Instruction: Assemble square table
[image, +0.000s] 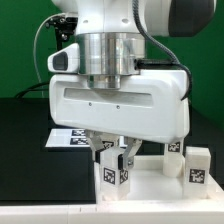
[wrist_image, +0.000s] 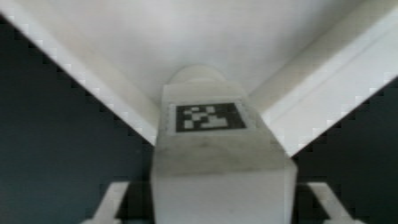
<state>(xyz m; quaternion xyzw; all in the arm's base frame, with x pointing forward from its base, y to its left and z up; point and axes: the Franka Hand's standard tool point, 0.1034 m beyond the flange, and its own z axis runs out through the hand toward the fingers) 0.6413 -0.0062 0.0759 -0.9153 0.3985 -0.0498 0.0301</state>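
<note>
A white leg (image: 112, 172) with black-and-white tags stands upright at the near edge of the white square table top (image: 160, 188). My gripper (image: 113, 158) comes down over it from above, one finger on each side. In the wrist view the leg (wrist_image: 208, 130) fills the middle, its tag facing the camera, and the table top (wrist_image: 214, 30) spreads out beyond it. The fingertips (wrist_image: 112, 200) flank the leg on both sides. The jaws are closed on the leg.
Two more white legs (image: 175, 151) (image: 198, 166) stand on the table top at the exterior view's right. The marker board (image: 68, 138) lies on the black table behind my hand. A green wall closes the back.
</note>
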